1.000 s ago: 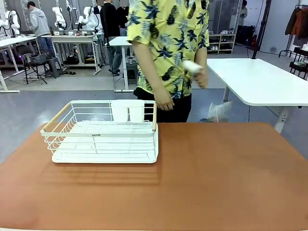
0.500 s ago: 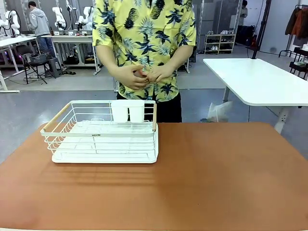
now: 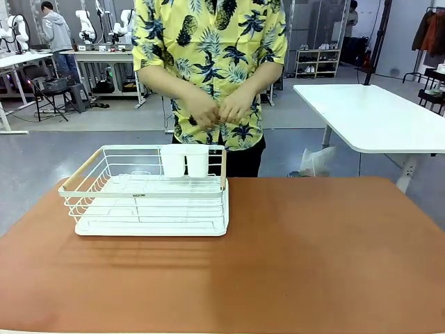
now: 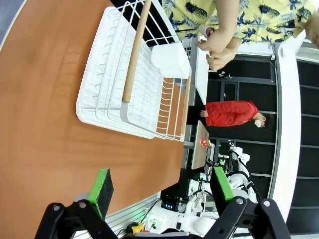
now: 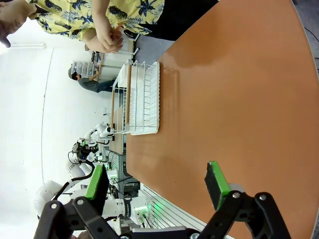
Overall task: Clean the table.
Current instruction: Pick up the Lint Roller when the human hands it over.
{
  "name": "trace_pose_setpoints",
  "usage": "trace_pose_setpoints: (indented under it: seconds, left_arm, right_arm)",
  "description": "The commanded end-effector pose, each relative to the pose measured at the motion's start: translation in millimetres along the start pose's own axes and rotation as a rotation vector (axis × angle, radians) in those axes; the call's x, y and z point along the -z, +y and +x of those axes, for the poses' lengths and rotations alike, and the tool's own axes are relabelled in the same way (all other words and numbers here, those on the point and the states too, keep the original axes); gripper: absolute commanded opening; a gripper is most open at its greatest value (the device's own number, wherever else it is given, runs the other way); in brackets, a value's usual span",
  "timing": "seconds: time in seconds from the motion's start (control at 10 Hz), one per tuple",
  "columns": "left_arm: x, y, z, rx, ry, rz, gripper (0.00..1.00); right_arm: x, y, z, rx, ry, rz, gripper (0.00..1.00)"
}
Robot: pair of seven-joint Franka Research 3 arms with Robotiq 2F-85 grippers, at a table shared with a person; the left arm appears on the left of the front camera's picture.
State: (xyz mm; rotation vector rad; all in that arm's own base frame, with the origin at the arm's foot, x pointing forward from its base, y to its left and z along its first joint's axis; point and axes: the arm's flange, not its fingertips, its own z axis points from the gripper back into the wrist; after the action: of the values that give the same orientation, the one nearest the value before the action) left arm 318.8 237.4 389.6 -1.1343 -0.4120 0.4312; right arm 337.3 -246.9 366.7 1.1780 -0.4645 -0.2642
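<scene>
Table (image 3: 313,257): reddish-brown top, runs across the whole near half of the front view. No crumbs, spills or loose items can be made out on it.

Rack (image 3: 149,202): white wire, sits on the table's far left part, squarely on its tray. A wooden handle (image 3: 82,170) at each end. White holder (image 3: 185,161) hangs at its far rim. Appears empty.

Person stands at the far edge behind the rack, hands (image 3: 219,110) together at the waist, clear of the table. Whether they hold anything is unclear.

Left gripper (image 4: 162,188): fingers spread wide, nothing between the pads, held above the near left of the table, rack beyond it. Right gripper (image 5: 155,183): likewise spread and empty, over the near right.

Judgement: the rack stays put, and there is nothing to clear yet.
</scene>
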Motion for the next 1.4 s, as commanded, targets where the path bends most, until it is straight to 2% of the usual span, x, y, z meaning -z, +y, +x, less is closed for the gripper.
trace_pose_setpoints:
  seconds: [0.0, 1.3]
  left_arm:
    - [-1.9, 0.4, 0.6, -0.001, -0.007, -0.007, 1.00]
    - [-1.9, 0.4, 0.6, -0.001, -0.007, -0.007, 1.00]
  right_arm:
    - [-0.3, 2.4, 0.3, 0.005, -0.007, 0.000, 1.00]
    - [-0.3, 2.4, 0.3, 0.005, -0.007, 0.000, 1.00]
